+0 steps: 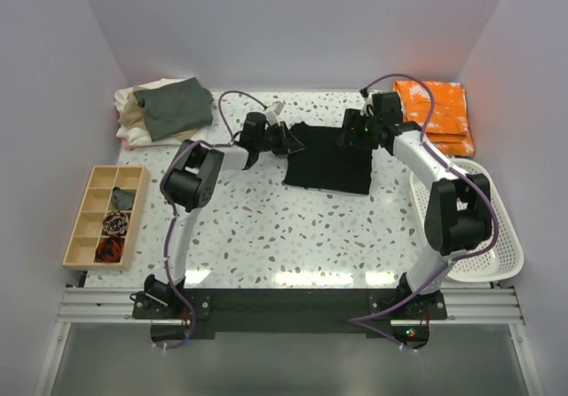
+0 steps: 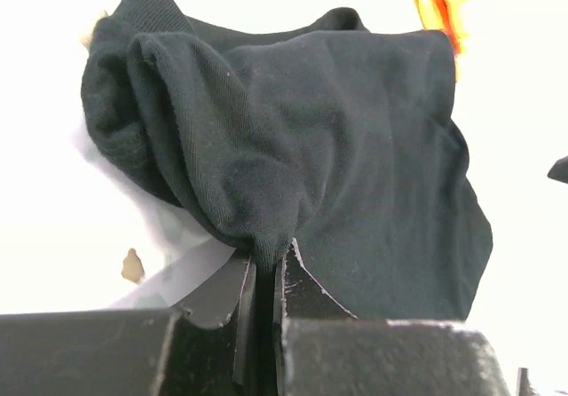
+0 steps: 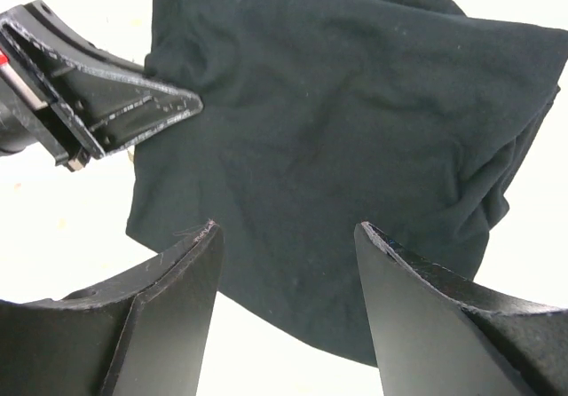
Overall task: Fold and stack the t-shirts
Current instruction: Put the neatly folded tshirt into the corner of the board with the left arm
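The black t-shirt [image 1: 327, 160] lies partly folded at the back middle of the table. My left gripper [image 1: 282, 138] is shut on a bunched fold at the shirt's left edge; the pinched cloth fills the left wrist view [image 2: 293, 147]. My right gripper [image 1: 353, 133] is open and empty, over the shirt's far right edge. In the right wrist view the black cloth [image 3: 337, 130] spreads below the open fingers, with the left gripper [image 3: 98, 94] at upper left. Folded grey-green [image 1: 174, 109], tan and cream t-shirts [image 1: 142, 116] are stacked at the back left.
An orange packet [image 1: 437, 114] lies at the back right. A white basket [image 1: 497, 227] stands at the right edge. A wooden compartment tray [image 1: 105, 216] with small items sits at the left. Walls close in on three sides.
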Robot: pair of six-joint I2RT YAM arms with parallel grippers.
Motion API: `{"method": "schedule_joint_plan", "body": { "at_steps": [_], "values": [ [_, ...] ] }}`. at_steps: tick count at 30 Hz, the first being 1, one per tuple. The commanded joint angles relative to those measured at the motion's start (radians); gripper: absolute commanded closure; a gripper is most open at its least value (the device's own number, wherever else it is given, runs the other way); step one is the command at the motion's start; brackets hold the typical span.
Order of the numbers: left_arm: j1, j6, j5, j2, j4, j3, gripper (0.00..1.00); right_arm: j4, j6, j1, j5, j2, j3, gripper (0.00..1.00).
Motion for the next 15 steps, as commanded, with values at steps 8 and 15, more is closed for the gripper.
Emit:
{"method": "schedule_joint_plan", "body": {
  "at_steps": [8, 15],
  "values": [
    [0.036, 0.598, -0.430, -0.261, -0.632, 0.354, 1.00, 0.015, -0.001, -0.006, 0.000, -0.004, -0.008, 0.35],
    [0.183, 0.777, -0.513, -0.258, -0.885, 0.642, 1.00, 0.023, 0.003, -0.006, -0.015, 0.002, -0.009, 0.36]
  ]
}}
